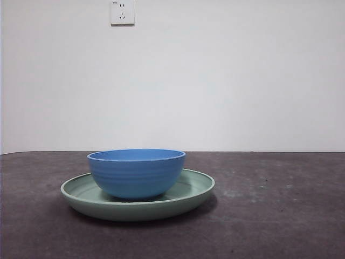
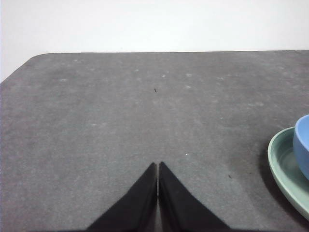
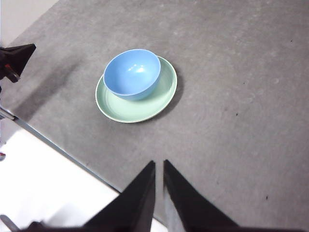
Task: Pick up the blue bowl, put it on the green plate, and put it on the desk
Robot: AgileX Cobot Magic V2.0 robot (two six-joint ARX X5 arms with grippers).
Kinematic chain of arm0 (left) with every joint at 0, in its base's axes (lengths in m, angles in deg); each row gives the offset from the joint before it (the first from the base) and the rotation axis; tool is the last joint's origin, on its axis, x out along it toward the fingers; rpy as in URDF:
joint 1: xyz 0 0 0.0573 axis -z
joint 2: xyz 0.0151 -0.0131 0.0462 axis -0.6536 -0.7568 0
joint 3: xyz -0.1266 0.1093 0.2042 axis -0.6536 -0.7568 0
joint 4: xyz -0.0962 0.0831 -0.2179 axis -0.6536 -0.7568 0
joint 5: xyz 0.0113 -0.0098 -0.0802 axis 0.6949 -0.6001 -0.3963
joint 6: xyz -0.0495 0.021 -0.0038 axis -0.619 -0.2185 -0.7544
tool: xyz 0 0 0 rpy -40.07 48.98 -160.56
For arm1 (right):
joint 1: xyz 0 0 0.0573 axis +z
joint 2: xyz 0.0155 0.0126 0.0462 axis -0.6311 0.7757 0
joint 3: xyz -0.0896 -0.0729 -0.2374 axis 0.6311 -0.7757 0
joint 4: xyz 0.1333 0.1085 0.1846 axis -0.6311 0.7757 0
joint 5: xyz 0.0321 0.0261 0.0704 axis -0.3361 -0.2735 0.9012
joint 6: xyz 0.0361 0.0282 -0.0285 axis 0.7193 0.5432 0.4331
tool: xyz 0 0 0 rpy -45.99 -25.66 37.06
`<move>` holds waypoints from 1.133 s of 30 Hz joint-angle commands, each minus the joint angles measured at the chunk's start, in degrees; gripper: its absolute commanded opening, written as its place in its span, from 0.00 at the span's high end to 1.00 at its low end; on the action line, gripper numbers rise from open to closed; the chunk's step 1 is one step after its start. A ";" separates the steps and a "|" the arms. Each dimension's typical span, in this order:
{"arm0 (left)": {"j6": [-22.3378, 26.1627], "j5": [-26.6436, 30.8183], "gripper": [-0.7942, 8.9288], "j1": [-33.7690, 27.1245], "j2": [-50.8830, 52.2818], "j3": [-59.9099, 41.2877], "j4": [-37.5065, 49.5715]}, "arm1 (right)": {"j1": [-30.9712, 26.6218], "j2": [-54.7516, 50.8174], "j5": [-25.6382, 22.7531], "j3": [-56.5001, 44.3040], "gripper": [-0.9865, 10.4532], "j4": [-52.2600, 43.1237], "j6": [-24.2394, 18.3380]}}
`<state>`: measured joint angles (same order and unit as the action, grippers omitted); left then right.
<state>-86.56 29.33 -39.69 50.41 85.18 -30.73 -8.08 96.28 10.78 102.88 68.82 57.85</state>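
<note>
On the desk [image 1: 280, 216], left of centre in the front view, the plate [image 1: 81, 191] lies flat with the bowl [image 1: 136, 172] standing upright in it. The bowl sits off-centre, toward the plate's 10 o'clock in the right wrist view, leaving a wide crescent of bare plate on the opposite side. Bowl: medium blue, deep, faintly ridged outside, small base, empty. Plate: pale mint green, shallow, glossy, raised rim, wider than the bowl. Both appear rigid, light and smooth, so probably slippery; the bowl's thin rim is the likely place to pinch, one jaw inside and one outside. Left gripper [image 2: 158, 166]: jaws closed tip to tip, holding nothing, over bare desk, well apart from the plate. Right gripper [image 3: 159, 166]: jaws nearly together, a narrow slit between, empty, high above the desk's near edge.
</note>
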 commanded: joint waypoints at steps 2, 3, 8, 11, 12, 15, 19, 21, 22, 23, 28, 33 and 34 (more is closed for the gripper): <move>-0.13 0.09 0.91 -0.09 0.09 -1.16 -0.50 | -1.81 -1.73 -1.92 -6.01 0.89 -12.44 -1.46; -0.13 0.09 0.91 -0.09 0.09 -1.16 -0.52 | -2.67 -2.47 -1.86 -8.26 0.89 -16.52 -3.43; -0.13 0.09 0.91 -0.09 0.09 -1.16 -0.52 | -10.10 -9.44 -1.88 -24.87 0.89 -39.17 -15.52; -0.13 0.09 0.91 -0.09 0.09 -1.16 -0.52 | -15.32 -14.75 -1.86 -36.59 0.89 -51.82 -17.40; -0.13 0.09 0.91 -0.09 0.09 -1.16 -0.52 | -17.40 -16.76 -1.86 -40.52 0.89 -55.54 -17.42; -0.13 0.09 0.91 -0.09 0.09 -1.16 -0.52 | -22.84 -21.35 -1.86 -49.57 0.89 -63.06 -17.35; -0.13 0.09 0.91 -0.09 0.09 -1.16 -0.52 | -29.14 -25.86 -1.88 -57.57 0.89 -68.35 -17.42; -0.13 0.09 0.91 -0.09 0.09 -1.16 -0.52 | -31.54 -27.61 -1.90 -59.82 0.89 -68.35 -17.42; -0.13 0.09 0.91 -0.09 0.09 -1.16 -0.52 | -32.59 -28.52 -1.90 -60.67 0.89 -67.82 -17.44; -0.13 0.09 0.91 -0.09 0.09 -1.16 -0.52 | -33.51 -29.38 -1.86 -61.46 0.89 -67.08 -17.49; -0.13 0.09 0.91 -0.09 0.09 -1.16 -0.52 | -36.17 -32.00 -3.82 -65.72 0.89 -65.66 -17.81; -0.13 0.09 0.91 -0.09 0.09 -1.16 -0.52 | -36.96 -32.00 -4.68 -69.33 0.89 -66.69 -17.59; -0.13 0.09 0.91 -0.09 0.09 -1.16 -0.52 | -36.96 -32.00 -4.66 -70.18 0.89 -66.99 -17.59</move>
<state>-86.56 29.33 -39.69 50.41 85.18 -30.73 -44.89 64.30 6.27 33.14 2.77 40.62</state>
